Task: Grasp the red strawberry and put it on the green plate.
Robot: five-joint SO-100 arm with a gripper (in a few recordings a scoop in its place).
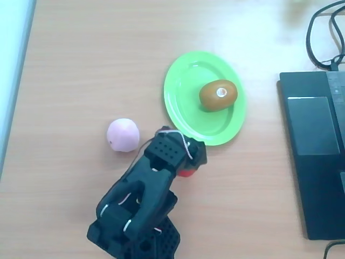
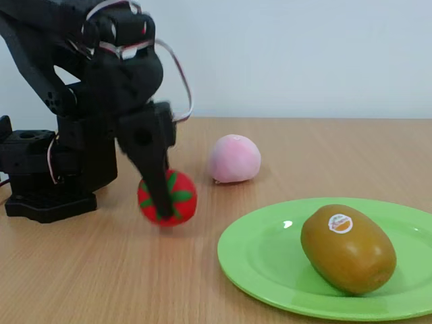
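Observation:
The red strawberry (image 2: 181, 196), glossy with green leaves, sits between the black fingers of my gripper (image 2: 165, 210), left of the green plate (image 2: 263, 266). One finger (image 2: 155, 179) crosses its front, and it seems to hang just above the wood. From overhead, a sliver of the red strawberry (image 1: 187, 173) peeks out under my gripper (image 1: 190, 166), just below the lower rim of the green plate (image 1: 178, 116).
A brown kiwi (image 1: 218, 95) with a sticker lies on the plate, also visible as the kiwi (image 2: 347, 248) in the fixed view. A pale pink ball (image 1: 123, 135) rests left of the plate. A dark laptop (image 1: 318, 145) and cables (image 1: 323, 32) occupy the right side.

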